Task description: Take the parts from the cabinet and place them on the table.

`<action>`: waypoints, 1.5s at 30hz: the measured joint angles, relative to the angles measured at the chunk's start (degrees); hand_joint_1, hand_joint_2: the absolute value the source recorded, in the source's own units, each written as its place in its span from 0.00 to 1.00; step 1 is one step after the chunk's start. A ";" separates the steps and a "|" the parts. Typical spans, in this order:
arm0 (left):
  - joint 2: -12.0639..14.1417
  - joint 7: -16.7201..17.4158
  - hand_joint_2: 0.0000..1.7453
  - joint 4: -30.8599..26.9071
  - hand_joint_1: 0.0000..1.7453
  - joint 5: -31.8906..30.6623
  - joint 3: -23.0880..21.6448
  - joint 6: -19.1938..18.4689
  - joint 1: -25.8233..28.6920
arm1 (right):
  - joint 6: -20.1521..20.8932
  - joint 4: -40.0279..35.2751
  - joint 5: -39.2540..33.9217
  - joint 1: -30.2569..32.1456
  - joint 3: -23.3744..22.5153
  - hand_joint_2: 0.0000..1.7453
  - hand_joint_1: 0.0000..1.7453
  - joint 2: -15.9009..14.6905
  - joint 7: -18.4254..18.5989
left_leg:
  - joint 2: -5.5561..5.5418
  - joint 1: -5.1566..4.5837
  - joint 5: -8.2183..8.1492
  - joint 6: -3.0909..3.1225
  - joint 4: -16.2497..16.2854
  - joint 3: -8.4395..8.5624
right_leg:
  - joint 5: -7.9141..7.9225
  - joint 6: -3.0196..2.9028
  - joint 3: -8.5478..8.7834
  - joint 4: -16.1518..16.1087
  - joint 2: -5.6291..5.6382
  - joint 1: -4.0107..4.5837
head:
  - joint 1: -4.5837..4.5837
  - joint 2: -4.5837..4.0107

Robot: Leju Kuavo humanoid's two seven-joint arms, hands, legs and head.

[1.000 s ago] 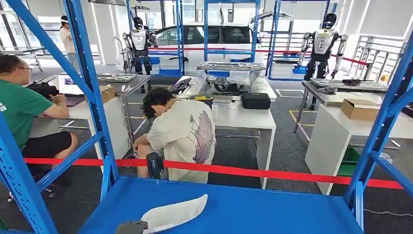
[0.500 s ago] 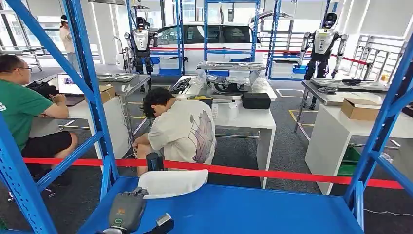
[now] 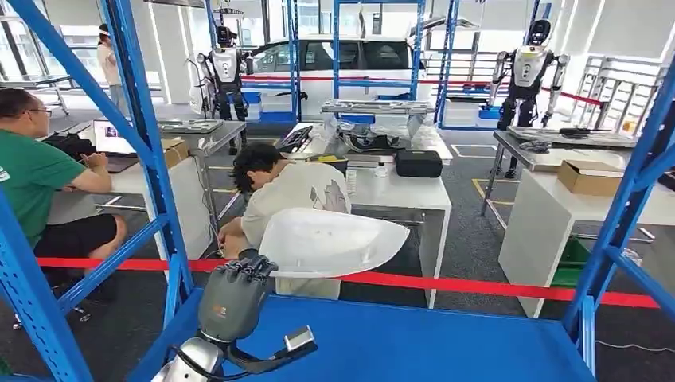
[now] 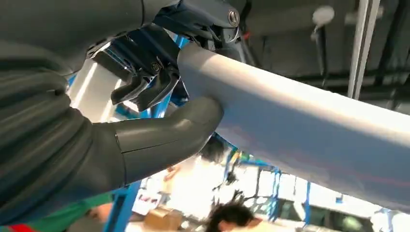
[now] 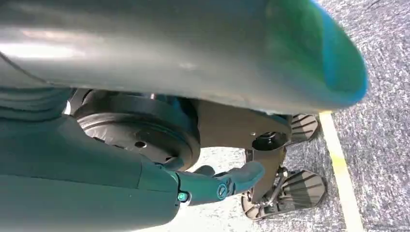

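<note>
- Lifted since a second ago, the curved white plastic panel (image 3: pixel 330 241) now hangs above the blue metal shelf (image 3: pixel 414 342).
- Left hand (image 3: pixel 236 290) grips its edge (thumb beneath); right hand (image 5: pixel 220 183): empty.

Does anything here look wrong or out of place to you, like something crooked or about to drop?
Nothing looks damaged or spilled. The left hand holds the white part by one end, so most of it sticks out unsupported above the blue shelf, which may make it liable to tip.

White part (image 3: pixel 330 243) higher (robot hand (image 3: pixel 235 294) too)
</note>
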 joint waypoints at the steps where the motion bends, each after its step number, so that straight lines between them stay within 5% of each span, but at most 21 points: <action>1: 0.04 0.00 1.00 -0.49 1.00 0.00 -0.02 0.40 0.27 | -0.48 0.00 -0.11 0.00 0.00 0.00 0.00 0.00 -0.11 | 0.04 -0.06 0.18 0.27 -0.42 0.18 | -1.49 0.01 -0.78 1.60 0.01 0.10 | 0.02 0.00; 3: 0.04 0.11 1.00 -1.71 1.00 -0.46 -0.11 0.57 1.12 | -0.50 0.00 -0.13 -0.02 0.02 0.00 0.00 0.00 -0.17 | 0.15 -0.07 0.30 0.44 -0.39 -0.05 | -6.28 0.16 -4.89 10.20 0.06 -0.02 | 0.02 0.00; 5: 0.18 0.26 1.00 -2.85 1.00 -0.70 -0.11 0.57 2.67 | -0.48 0.00 -0.09 0.00 0.09 0.00 0.00 0.00 -0.15 | 0.27 -0.08 0.29 0.42 -0.26 -0.28 | -8.11 0.52 -8.24 16.94 0.05 -0.22 | 0.02 0.00; 7: 0.33 0.33 1.00 -3.83 1.00 -1.11 -0.13 0.57 3.58 | -0.50 0.00 -0.06 0.01 0.18 0.00 0.00 0.00 -0.15 | 0.27 0.22 0.23 0.06 0.27 -0.68 | -4.41 0.96 -6.80 13.47 0.04 -0.74 | 0.04 0.00; 9: 0.48 0.83 1.00 -4.86 1.00 -1.71 -0.13 0.53 3.95 | -1.97 0.00 0.00 -0.01 0.39 0.00 0.00 0.00 -0.15 | 0.16 0.73 -0.12 -0.88 1.53 -1.36 | 0.31 1.75 -1.92 3.50 -0.07 -1.59 | 0.04 0.00; 10: 0.59 1.09 1.00 -5.79 1.00 -2.09 -0.13 0.33 4.27 | -3.24 0.00 0.02 -0.10 0.57 0.00 0.00 0.37 -0.13 | 0.01 0.65 -0.22 -1.51 2.00 -1.93 | -1.09 1.58 -1.33 2.65 0.34 -1.19 | 0.02 0.00; 11: 0.70 1.51 1.00 -6.58 1.00 -2.66 -0.15 -0.49 4.65 | -4.67 0.00 0.02 -0.06 0.61 0.00 0.00 0.50 -0.15 | -0.14 0.50 -0.25 -1.97 2.51 -2.11 | 0.60 0.45 -2.07 3.47 1.03 -0.94 | 0.07 0.00; 15: 1.53 2.45 1.00 -9.32 1.00 -3.76 -0.20 -2.90 5.95 | -5.70 0.00 0.15 -0.26 0.96 0.00 0.00 0.81 0.02 | -0.38 0.73 0.01 -3.18 3.14 -3.06 | 0.42 -1.83 -3.17 3.31 0.70 -0.99 | -0.02 0.00; 17: 1.99 2.62 1.00 -10.32 1.00 -3.78 -0.22 -3.60 6.36 | -6.23 0.00 0.15 -0.29 0.96 0.00 0.00 0.81 -0.11 | 0.03 0.79 -5.03 -3.45 7.88 -4.76 | 1.17 -2.72 -3.91 3.23 0.56 -0.81 | -0.15 0.00; 20: 2.73 2.78 1.00 -11.59 1.00 -3.87 -0.22 -5.20 7.20 | -6.56 0.00 0.11 -0.27 1.01 0.00 0.00 0.85 -0.13 | 0.01 0.73 -11.10 -3.45 19.35 -7.84 | 2.31 -3.06 -5.43 3.26 0.33 -0.20 | -0.15 0.00; 22: 3.41 2.93 1.00 -12.99 1.00 -4.28 -0.22 -6.58 8.59 | -6.58 0.00 -0.13 -0.27 1.01 0.00 0.00 0.83 0.04 | 0.00 0.46 -9.62 -2.69 17.93 -5.54 | 3.15 -3.15 -6.52 3.27 0.33 0.18 | -0.17 0.00; 24: 4.00 3.89 1.00 -14.83 1.00 -5.44 -0.22 -7.74 9.79 | -6.56 0.00 -0.11 -0.26 1.03 0.00 0.00 0.85 0.28 | -0.01 -0.21 -6.41 -1.55 8.99 0.57 | 3.96 -3.11 -7.50 3.27 0.34 0.35 | -0.15 0.00; 26: 5.54 5.50 1.00 -17.98 1.00 -6.99 0.17 -8.56 11.46 | -6.58 0.00 0.93 -0.32 1.46 0.00 0.00 0.90 1.02 | 0.50 -1.05 -7.25 -1.15 1.87 5.36 | 4.67 -2.58 -7.72 3.04 0.28 0.42 | -0.13 0.00; 30: 11.20 6.23 1.00 -25.50 1.00 -6.67 2.58 -8.70 17.08 | -6.58 0.00 2.91 -0.41 3.74 0.00 0.00 0.88 2.16 | 0.76 -1.34 -4.83 -0.61 -0.09 4.64 | 6.27 -1.21 -7.60 2.09 0.76 -0.01 | -0.18 0.00; 31: 12.29 6.03 1.00 -26.37 1.00 -6.53 3.46 -8.72 17.57 | -6.58 0.00 2.93 -0.40 3.94 0.00 0.00 0.65 2.14 | 1.12 -1.15 -4.09 -0.46 -0.48 4.96 | 4.84 -1.30 -8.14 2.88 0.55 -0.19 | -0.17 0.00; 33: 13.11 5.68 1.00 -27.72 1.00 -6.51 4.22 -8.98 18.28 | -6.56 0.00 3.02 -0.52 4.24 0.00 0.00 0.61 2.21 | 0.64 -1.06 -2.74 0.47 -0.51 3.45 | -1.51 -1.10 -9.90 8.72 0.38 -0.12 | -0.09 0.00; 35: 13.71 5.46 1.00 -28.73 1.00 -6.49 4.44 -9.11 19.44 | -6.58 0.00 3.08 -0.90 4.50 0.00 0.00 0.33 2.21 | 0.56 -1.06 -1.76 0.27 -0.34 2.03 | -5.59 -0.77 -11.26 15.99 0.37 -0.16 | -0.02 0.00; 37: 14.76 5.51 1.00 -29.43 1.00 -6.23 4.63 -9.22 20.33 | -6.58 0.00 3.57 -1.23 4.98 0.00 0.00 0.11 1.66 | 0.65 -0.92 -0.86 0.01 0.21 0.38 | -3.22 -0.46 -9.84 16.62 0.28 -0.26 | -0.02 0.00; 39: 17.06 6.17 1.00 -30.80 1.00 -4.57 5.77 -9.00 21.74 | -6.56 0.00 5.05 -1.33 5.68 0.00 0.00 -0.35 -0.19 | 0.80 -0.65 -0.27 -0.57 1.34 -1.51 | 0.42 -0.32 -4.78 10.14 0.14 -0.32 | -0.02 0.00; 41: 21.29 5.99 1.00 -32.62 1.00 -2.40 8.00 -7.12 24.48 | -6.49 0.00 6.25 -1.57 6.76 0.00 0.00 -0.76 -1.03 | 1.34 -0.76 0.04 -1.24 2.53 -2.95 | -2.41 -0.71 0.18 2.32 0.27 -0.06 | 0.13 0.00; 45: 26.10 5.07 1.00 -35.90 1.00 -1.66 13.21 -3.60 31.48 | -6.86 0.02 6.84 -1.05 8.13 0.00 0.00 -1.57 -0.13 | 1.53 -0.55 1.34 -2.67 2.54 -2.87 | -1.02 -2.92 -1.25 2.51 0.47 0.32 | -0.11 0.00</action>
